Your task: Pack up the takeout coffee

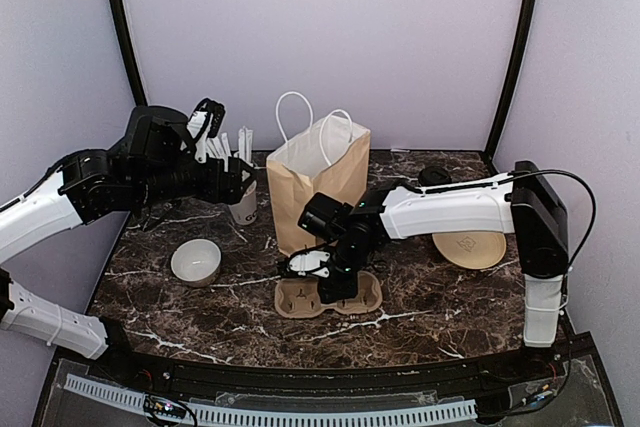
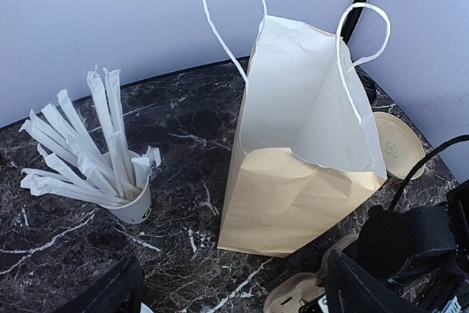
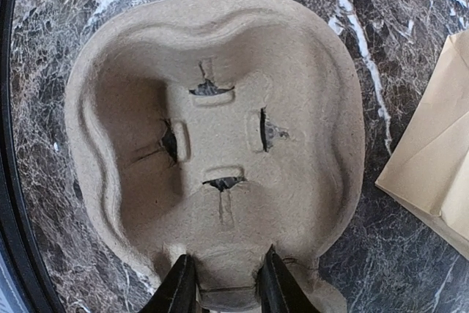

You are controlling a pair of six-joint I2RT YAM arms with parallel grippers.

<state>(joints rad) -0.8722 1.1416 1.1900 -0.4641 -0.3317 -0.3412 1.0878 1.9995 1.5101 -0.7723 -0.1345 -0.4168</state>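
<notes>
The takeout coffee (image 1: 434, 176) shows only as a small black round top at the back right, partly hidden behind my right arm. The brown paper bag (image 1: 320, 185) stands open and upright in the middle; it also shows in the left wrist view (image 2: 300, 196). My right gripper (image 1: 335, 282) is down on a moulded cardboard cup carrier (image 3: 220, 122). The jaws (image 3: 226, 284) are closed on the carrier's narrow middle bridge. The carrier's pockets are empty. My left gripper (image 1: 240, 179) hovers open and empty at the back left, above the table (image 2: 234, 300).
A white cup of wrapped white sticks (image 1: 243, 202) stands left of the bag, also in the left wrist view (image 2: 132, 199). A white bowl (image 1: 196, 260) sits front left. A tan round disc (image 1: 470, 247) lies at the right. Purple walls enclose the marble table (image 1: 450, 317).
</notes>
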